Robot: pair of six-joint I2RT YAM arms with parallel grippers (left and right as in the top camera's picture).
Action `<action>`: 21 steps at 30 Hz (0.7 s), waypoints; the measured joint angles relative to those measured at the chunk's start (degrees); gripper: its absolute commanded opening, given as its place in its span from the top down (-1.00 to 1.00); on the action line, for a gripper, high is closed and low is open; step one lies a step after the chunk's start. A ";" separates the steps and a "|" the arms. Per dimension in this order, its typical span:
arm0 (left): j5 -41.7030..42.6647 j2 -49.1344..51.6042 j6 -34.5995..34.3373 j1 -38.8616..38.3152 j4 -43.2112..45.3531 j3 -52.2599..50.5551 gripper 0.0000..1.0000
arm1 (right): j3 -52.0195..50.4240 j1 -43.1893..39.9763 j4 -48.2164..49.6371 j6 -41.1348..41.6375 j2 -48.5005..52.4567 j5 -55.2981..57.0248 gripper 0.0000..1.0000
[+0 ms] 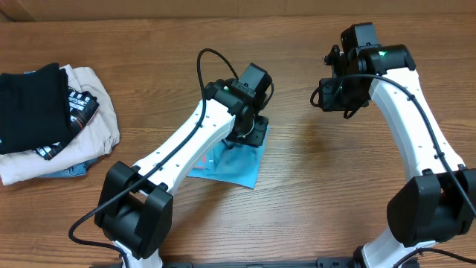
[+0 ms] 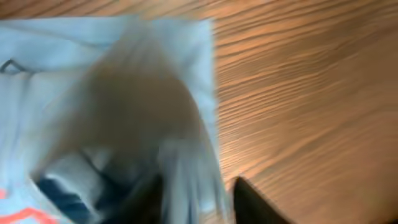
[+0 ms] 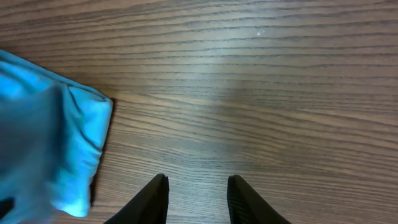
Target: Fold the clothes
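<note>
The light blue T-shirt (image 1: 232, 168) lies bunched into a small packet directly under the left gripper (image 2: 199, 186), its free edge running out ahead of the fingers and a ridge of cloth rising between them. The two dark fingertips show apart, but motion blur and fabric draped over the left one leave it unclear whether they pinch the ridge or merely straddle it; I cannot tell. The right gripper (image 3: 198, 186) hangs spread and empty over the bare table (image 3: 280, 93), with the shirt's rounded corner off to its left and slightly ahead. The likely trouble is that, with only one arm on the cloth, a pull could drag the whole packet across the wood or take just the top layer, undoing the fold. The left arm covers most of the shirt from above, so its lettering and layers are barely visible. The black garment (image 1: 30, 104) and beige garment (image 1: 98, 112) sit well to the left of the left gripper.
</note>
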 measured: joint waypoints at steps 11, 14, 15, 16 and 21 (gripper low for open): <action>-1.18 0.00 3.67 2.67 -3.26 3.06 0.01 | 0.00 0.07 0.44 -0.35 0.00 -0.26 0.24; -3.39 0.00 3.82 7.34 -3.63 3.87 0.00 | 0.00 0.39 0.83 -2.03 0.00 -2.03 0.24; -3.89 0.00 3.80 9.60 -3.65 3.93 -0.02 | 0.00 0.85 1.29 -2.49 0.00 -2.80 0.21; -4.28 0.00 3.76 11.78 -3.56 3.96 -0.02 | 0.00 1.51 1.97 -2.82 0.00 -3.32 0.17; -4.66 0.00 3.54 23.12 -2.36 3.96 -0.03 | 0.00 7.32 6.21 -3.74 0.00 -4.55 0.11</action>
